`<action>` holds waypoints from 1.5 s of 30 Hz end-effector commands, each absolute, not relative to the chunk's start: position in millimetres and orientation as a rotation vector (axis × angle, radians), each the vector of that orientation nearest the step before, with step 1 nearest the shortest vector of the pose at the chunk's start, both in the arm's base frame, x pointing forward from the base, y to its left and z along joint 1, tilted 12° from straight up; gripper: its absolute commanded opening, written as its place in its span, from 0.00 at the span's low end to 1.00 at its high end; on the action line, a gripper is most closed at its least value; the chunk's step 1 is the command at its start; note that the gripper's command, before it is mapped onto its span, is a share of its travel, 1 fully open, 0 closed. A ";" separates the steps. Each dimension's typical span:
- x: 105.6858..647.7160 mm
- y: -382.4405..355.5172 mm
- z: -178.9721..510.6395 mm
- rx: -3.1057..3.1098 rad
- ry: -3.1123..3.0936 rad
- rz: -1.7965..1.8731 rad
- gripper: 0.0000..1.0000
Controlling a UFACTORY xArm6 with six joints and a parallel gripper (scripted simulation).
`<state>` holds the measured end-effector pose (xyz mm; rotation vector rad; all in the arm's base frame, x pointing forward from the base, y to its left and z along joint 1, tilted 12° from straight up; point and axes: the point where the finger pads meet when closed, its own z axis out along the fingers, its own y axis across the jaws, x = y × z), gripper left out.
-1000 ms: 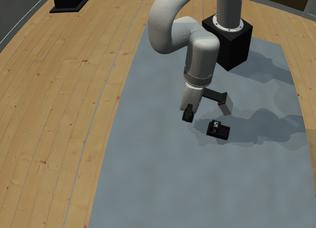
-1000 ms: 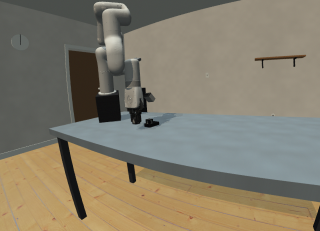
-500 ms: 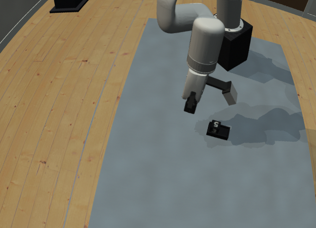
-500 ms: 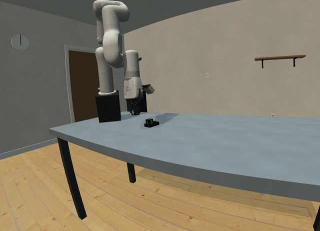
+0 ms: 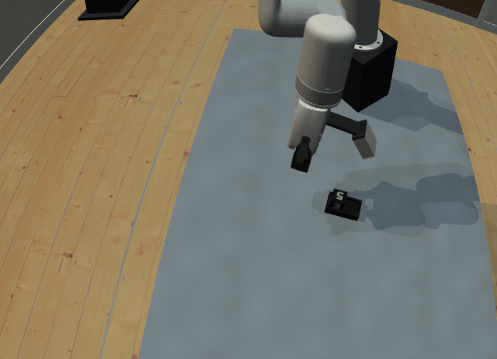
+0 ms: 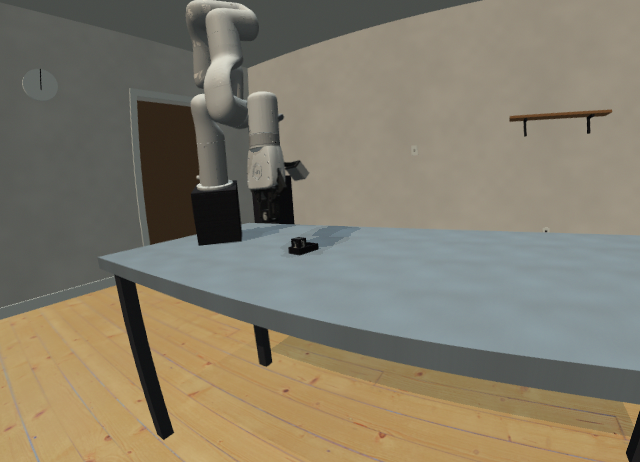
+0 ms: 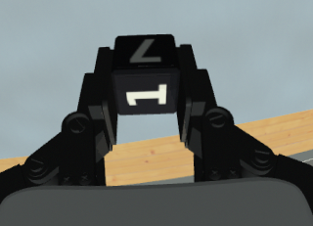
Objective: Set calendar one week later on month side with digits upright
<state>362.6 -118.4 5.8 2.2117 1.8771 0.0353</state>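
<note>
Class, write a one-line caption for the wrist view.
Between the jaws, a black cube shows a white 1 lying on its side.

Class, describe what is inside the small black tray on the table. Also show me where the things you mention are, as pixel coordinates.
One black cube marked with white digits [image 5: 338, 197] [image 6: 298, 242] occupies one end; the other end looks vacant. The floor beneath the cube is covered, so unseen.
</note>
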 end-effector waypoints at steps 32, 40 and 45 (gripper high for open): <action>380.9 3.7 3.2 2.215 1.919 0.032 0.27; 382.9 2.0 -9.0 2.215 1.919 0.032 0.27; 384.8 0.3 -20.7 2.215 1.919 0.032 0.27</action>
